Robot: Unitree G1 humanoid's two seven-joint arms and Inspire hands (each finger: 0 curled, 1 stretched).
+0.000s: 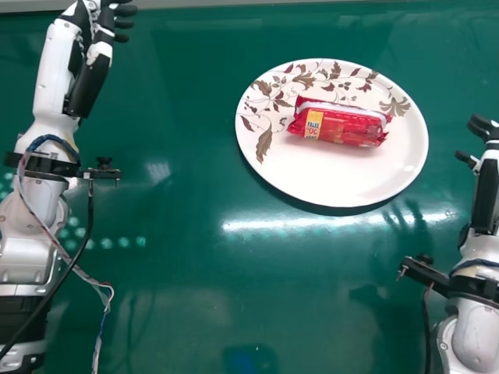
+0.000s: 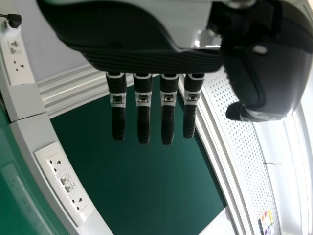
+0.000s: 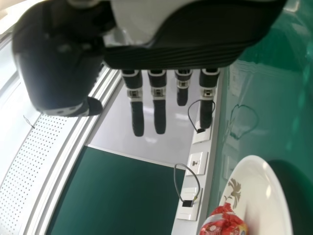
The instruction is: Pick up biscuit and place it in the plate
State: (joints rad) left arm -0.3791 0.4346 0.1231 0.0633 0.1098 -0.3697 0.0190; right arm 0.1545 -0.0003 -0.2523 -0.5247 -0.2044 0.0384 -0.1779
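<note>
A red biscuit packet (image 1: 343, 127) lies on the plate (image 1: 335, 181), toward its far edge, probably light, slippery and crumbly, best pinched gently across its middle; the left hand (image 1: 101, 48) and right hand (image 1: 491, 149) are empty, fingers nearly straight over the counter (image 1: 179, 273).

Bright light glances off a glossy green table (image 1: 195, 312), throwing 1 long white streak near a plate (image 1: 343, 183) rimmed by soft shadow, while lens distortion bows the white wall trim (image 2: 215, 142) in the left wrist view.
</note>
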